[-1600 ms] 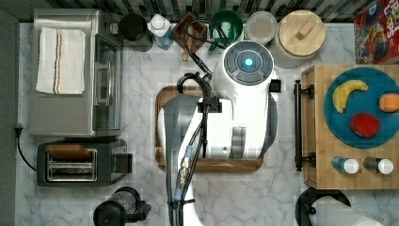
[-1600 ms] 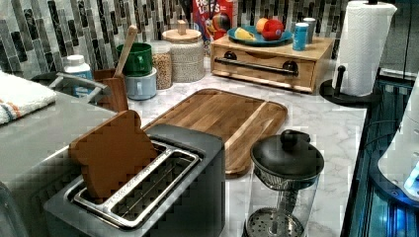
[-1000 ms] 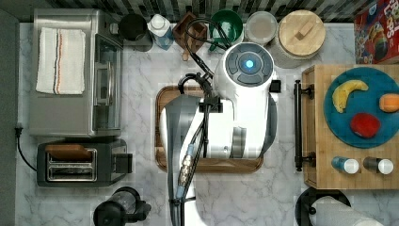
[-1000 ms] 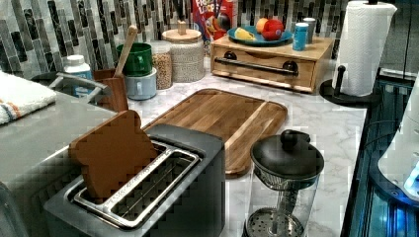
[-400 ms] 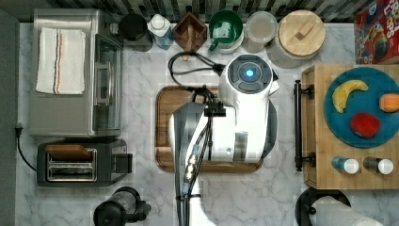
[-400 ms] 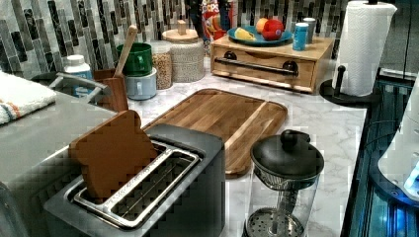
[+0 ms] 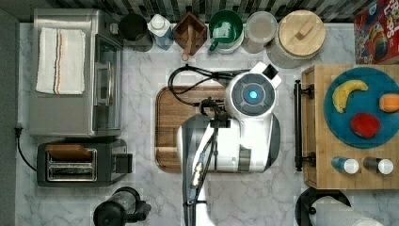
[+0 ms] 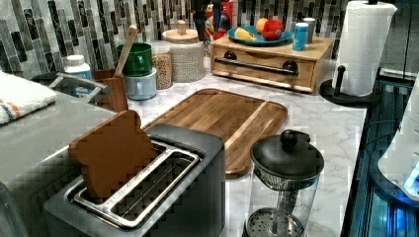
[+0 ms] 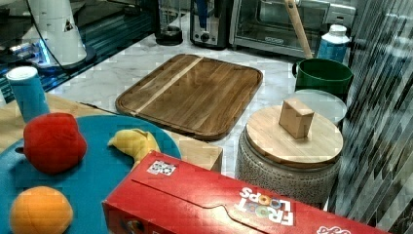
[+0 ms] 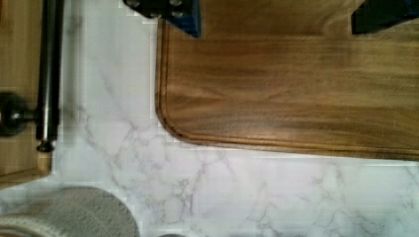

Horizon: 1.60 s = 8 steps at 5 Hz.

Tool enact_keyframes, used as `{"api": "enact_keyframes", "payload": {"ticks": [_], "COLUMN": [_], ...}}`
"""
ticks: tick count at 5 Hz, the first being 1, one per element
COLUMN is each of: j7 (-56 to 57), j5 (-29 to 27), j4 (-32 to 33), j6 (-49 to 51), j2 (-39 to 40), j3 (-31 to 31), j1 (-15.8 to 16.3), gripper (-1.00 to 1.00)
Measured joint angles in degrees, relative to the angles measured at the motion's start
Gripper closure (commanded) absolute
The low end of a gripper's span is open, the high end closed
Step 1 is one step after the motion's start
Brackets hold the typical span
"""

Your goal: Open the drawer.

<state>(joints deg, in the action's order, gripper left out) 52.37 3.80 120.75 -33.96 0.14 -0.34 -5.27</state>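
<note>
A Franka arm (image 7: 244, 136) hangs over a marble bench (image 7: 141, 197), its white body having shifted toward the top view's right over the past second and a half, so that its blue-lit cap now sits nearer the drawer (image 7: 313, 127) than before. The drawer, a shallow light-wood box, stands at the 3 o'clock edge of the bench in the top view, shut, its long black bar handle (image 7: 297, 126) facing the arm; in the left view it sits at about 1 o'clock, beside a roll of paper towel (image 8: 364, 47). On top of it rests a blue plate (image 7: 339, 117) bearing a banana (image 7: 347, 92), a red fruit (image 7: 365, 125) and an orange (image 7: 389, 102), with two small shakers (image 7: 345, 165) alongside. In the wrist view the gripper (image 10: 276, 15) hovers above a corner of the brown wooden tray (image 10: 296, 89), its two dark fingers (image 10: 173, 12) spread well apart and holding nothing, with the handle's end and one round mount close by across a strip of bare marble. More of the tray's 9 o'clock side lies uncovered in the top view than earlier. The toaster (image 7: 80, 162), the toaster oven (image 7: 75, 70) and the jars along the 12 o'clock wall have not moved.
</note>
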Motion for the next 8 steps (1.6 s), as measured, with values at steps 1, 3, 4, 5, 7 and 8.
{"api": "enact_keyframes", "payload": {"ticks": [1,3,4,5,7,8], "j7": [7.39,13.76,13.82,13.82,13.99,15.44], "j5": [0.0,-0.03,0.59,0.68,0.77,0.57], "j4": [1.23,5.37,7.05,8.5,10.41,10.52], "j6": [-2.35,-9.09,-11.81,-16.03,-22.24,-23.25], "j2": [0.44,1.05,1.09,1.43,3.77,6.75], "j3": [-0.69,-4.52,-7.2,-8.98,-9.83,-9.51], "j1": [-2.33,-7.16,-8.53,-9.82,-10.35,-10.4], "gripper": [-1.0,-1.0,-1.0,-1.0,-1.0,-1.0]}}
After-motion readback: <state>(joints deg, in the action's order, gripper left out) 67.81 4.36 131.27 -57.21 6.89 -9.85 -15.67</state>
